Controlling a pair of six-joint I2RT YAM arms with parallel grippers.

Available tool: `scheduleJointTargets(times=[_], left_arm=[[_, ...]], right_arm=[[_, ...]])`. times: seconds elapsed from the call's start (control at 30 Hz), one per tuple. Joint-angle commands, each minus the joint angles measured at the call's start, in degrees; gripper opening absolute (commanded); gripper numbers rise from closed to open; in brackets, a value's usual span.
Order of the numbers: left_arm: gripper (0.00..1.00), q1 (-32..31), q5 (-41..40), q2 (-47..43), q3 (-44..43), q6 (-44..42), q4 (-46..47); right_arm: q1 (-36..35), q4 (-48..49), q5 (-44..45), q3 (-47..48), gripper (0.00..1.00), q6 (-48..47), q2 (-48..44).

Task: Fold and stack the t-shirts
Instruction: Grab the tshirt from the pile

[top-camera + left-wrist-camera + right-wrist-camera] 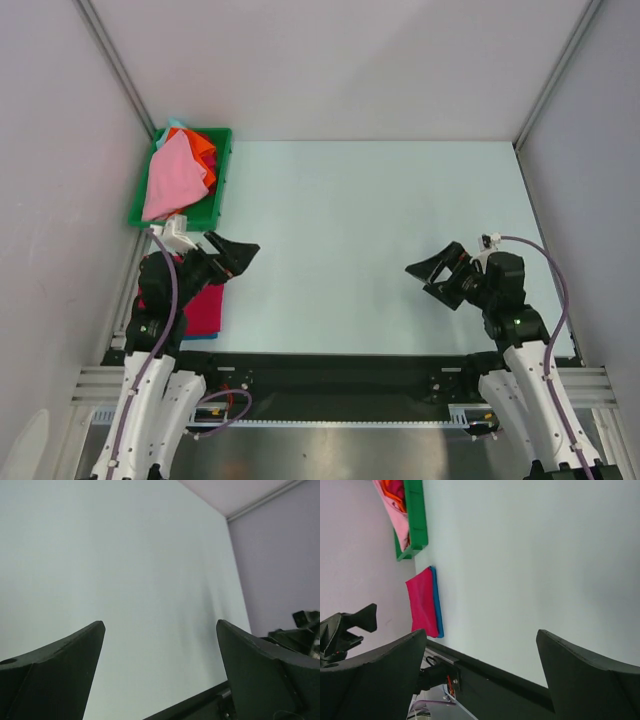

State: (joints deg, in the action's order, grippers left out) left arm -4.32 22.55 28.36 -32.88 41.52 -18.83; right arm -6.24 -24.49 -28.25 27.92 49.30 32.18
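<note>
Left gripper: fingers wide apart, nothing between them, hangs over bare pale tabletop. Right gripper: fingers wide apart too, nothing held. Green plastic bin in far left corner, loose pink t-shirt heaped on top, orange cloth under it. Folded bright-pink t-shirt lies on folded blue t-shirt at near left edge, beside left arm.

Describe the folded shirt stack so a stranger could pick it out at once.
Start at the left edge of the table, where a green bin sits at the far corner. Nearer the left arm than the bin lies the folded stack, a magenta shirt on a blue one. Unlike the crumpled pink and orange shirts in the bin, it lies flat.
</note>
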Motion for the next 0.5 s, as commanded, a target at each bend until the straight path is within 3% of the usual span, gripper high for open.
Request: scheduleJointTargets(times=[0.0,0.07,0.13,0.2,0.23,0.27,0.4,0.47], left_arm=[[1.0,0.4,-8.8,2.1,-4.2,-4.7,-10.2],[1.0,0.4,-4.1,4.2,-3.7,-3.4,-6.5],[1.0,0.4,-3.5,5.7,-2.8,-2.0,-4.0],[1.0,0.4,-10.8,7.1,-5.4,-1.4,-7.0],[1.0,0.4,-15.2,9.4,-7.4,3.4,-10.8],[1.0,0.4,-22.3,10.7,-9.4,3.7,-17.0],[1.0,0.7,-36.4,17.9,-18.6,2.9,-24.5],[1.0,3.3,-37.1,20.9,-22.2,3.7,-28.4]], right_arm=[[1.6,-8.7,2.4,5.7,1.0,-3.5,0.4],[2.8,-11.0,1.3,10.1,1.0,-3.9,0.7],[3.1,-18.6,6.1,15.8,1.0,-3.9,1.0],[3.4,-19.6,4.5,16.8,1.0,-5.7,0.8],[3.3,-19.5,3.7,17.5,1.0,-8.0,1.1],[2.7,-20.0,3.3,18.2,1.0,-8.9,1.8],[0.8,-24.5,2.5,23.0,1.0,-13.9,7.9],[-0.8,-25.5,3.4,25.0,1.0,-15.1,10.6]])
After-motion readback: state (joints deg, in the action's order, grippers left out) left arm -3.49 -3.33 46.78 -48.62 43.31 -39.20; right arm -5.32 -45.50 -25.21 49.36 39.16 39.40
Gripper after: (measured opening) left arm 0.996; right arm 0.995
